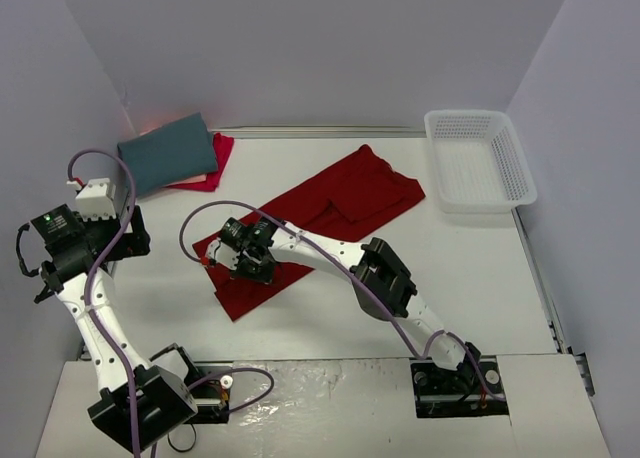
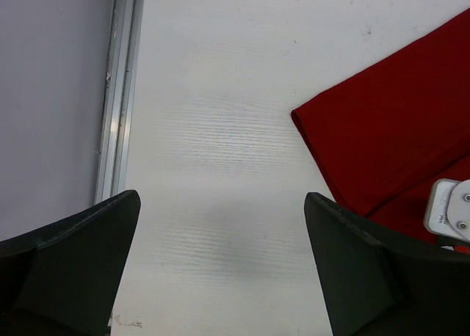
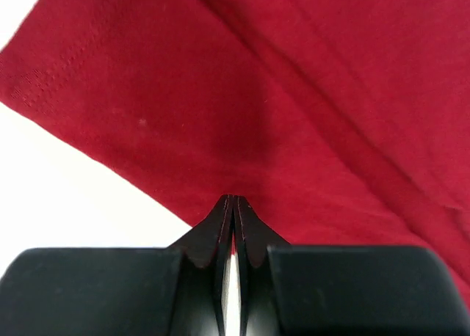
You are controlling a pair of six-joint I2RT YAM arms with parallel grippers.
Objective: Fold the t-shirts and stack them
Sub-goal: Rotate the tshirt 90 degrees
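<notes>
The deep red t-shirt [image 1: 340, 203] lies partly folded in a diagonal band across the table's middle. My right gripper [image 1: 224, 260] is at its near-left end, shut on the cloth's edge; in the right wrist view the closed jaws [image 3: 233, 204] pinch the red cloth [image 3: 294, 94]. The slate-teal t-shirt [image 1: 165, 156] lies folded at the back left, on top of the pinkish-red t-shirt [image 1: 218, 160]. My left gripper [image 1: 130, 233] is open and empty over bare table [image 2: 220, 263], left of the red shirt's corner [image 2: 396, 130].
An empty white mesh basket [image 1: 527, 173] stands at the back right. A metal rail [image 2: 117, 94] runs along the table's left edge by the grey wall. Walls close in the back and both sides.
</notes>
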